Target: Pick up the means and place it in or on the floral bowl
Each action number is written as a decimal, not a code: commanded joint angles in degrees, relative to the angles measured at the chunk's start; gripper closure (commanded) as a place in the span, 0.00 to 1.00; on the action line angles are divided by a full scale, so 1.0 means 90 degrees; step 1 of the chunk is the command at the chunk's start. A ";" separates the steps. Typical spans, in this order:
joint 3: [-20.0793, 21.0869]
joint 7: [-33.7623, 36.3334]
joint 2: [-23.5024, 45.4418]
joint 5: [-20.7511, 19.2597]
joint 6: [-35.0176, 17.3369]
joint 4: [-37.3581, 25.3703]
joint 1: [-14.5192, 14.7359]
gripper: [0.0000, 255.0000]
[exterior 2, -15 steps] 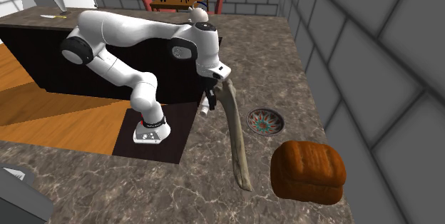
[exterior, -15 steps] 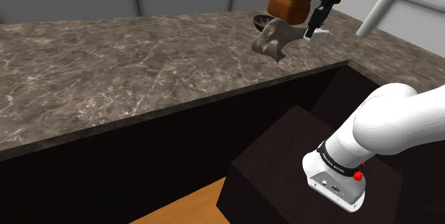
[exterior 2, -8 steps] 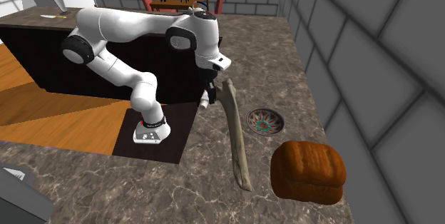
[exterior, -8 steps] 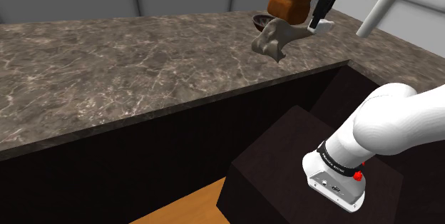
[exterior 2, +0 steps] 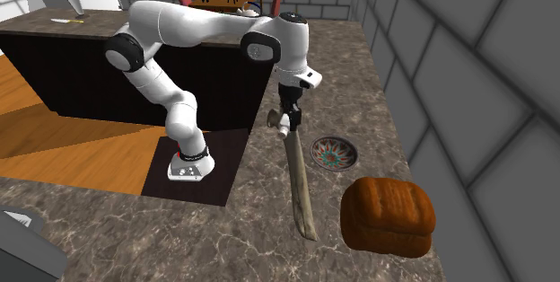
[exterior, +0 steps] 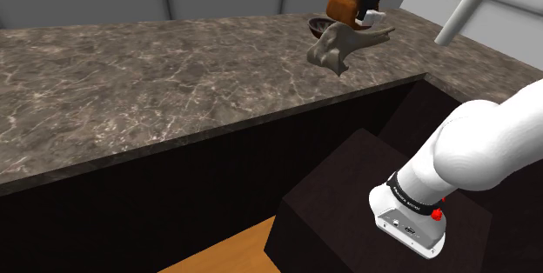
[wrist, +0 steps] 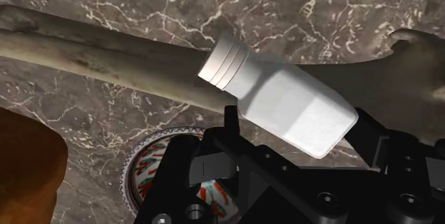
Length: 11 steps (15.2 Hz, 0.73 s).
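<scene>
My black gripper [exterior 2: 285,125] is shut on a small white bottle [wrist: 278,105] with a ribbed cap, held off the counter. In the shoulder view the bottle [exterior: 372,14] hangs just above a long pale bone [exterior: 344,45] lying on the marble counter [exterior: 174,71]. The floral bowl [exterior 2: 334,154], with a red and green pattern inside, sits beyond the bone, to the second exterior view's right of the gripper. In the wrist view the bowl [wrist: 153,169] shows below the bottle, partly hidden by the hand, and the bone [wrist: 107,48] crosses beneath.
A brown bread loaf [exterior 2: 388,215] stands on the counter close to the bowl. A white cylinder [exterior: 457,17] leans at the shoulder view's upper right. The counter's edge drops to the dark stand [exterior: 365,193]. A grey tiled wall [exterior 2: 476,74] bounds the counter.
The gripper has carried the white bottle across the bone toward the bowl: up and left in the shoulder view, right in the second exterior view. The bone, bowl and loaf have not moved.
</scene>
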<state>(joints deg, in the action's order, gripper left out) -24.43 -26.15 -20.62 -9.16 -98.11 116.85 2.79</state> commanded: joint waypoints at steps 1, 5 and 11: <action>-0.0160 -0.0177 0.0611 0.0199 -0.0037 -0.0556 0.0075 1.00; -0.0378 -0.0487 0.1766 0.0687 0.0037 -0.1693 0.0135 1.00; -0.0549 -0.0959 0.3661 0.1607 0.0533 -0.3856 -0.0148 1.00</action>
<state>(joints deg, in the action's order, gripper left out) -29.24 -34.19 9.54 3.91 -94.41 85.70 2.03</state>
